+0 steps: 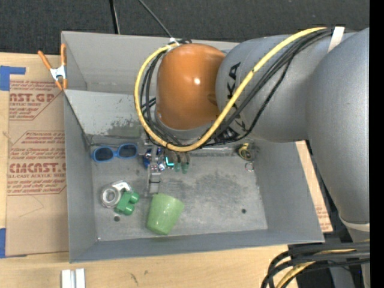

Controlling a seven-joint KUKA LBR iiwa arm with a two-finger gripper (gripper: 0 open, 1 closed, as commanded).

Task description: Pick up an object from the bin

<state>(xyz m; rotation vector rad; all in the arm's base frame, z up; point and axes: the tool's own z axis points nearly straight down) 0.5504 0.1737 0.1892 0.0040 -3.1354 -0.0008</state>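
Green cup, smooth pale plastic and tapered, lies on its side on the scuffed grey metal floor of the bin, near side, left of middle. My gripper hangs just beyond the cup's far edge. Whether it is spread or pressed together, I cannot tell. Blue sunglasses lie farther left.

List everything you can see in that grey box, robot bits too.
bin: one, grey metal, holding the rest.
sunglasses: one pair, blue, floor's back left.
cup: one, pale green, on its side near the front.
block: one, dark green, left of the cup.
ring: one, silvery, beside the block.
round piece: one, yellowish, back right.
arm: one, grey, reaching in from the right.
orange cover: one, at the wrist.
gripper: one, just behind the cup.
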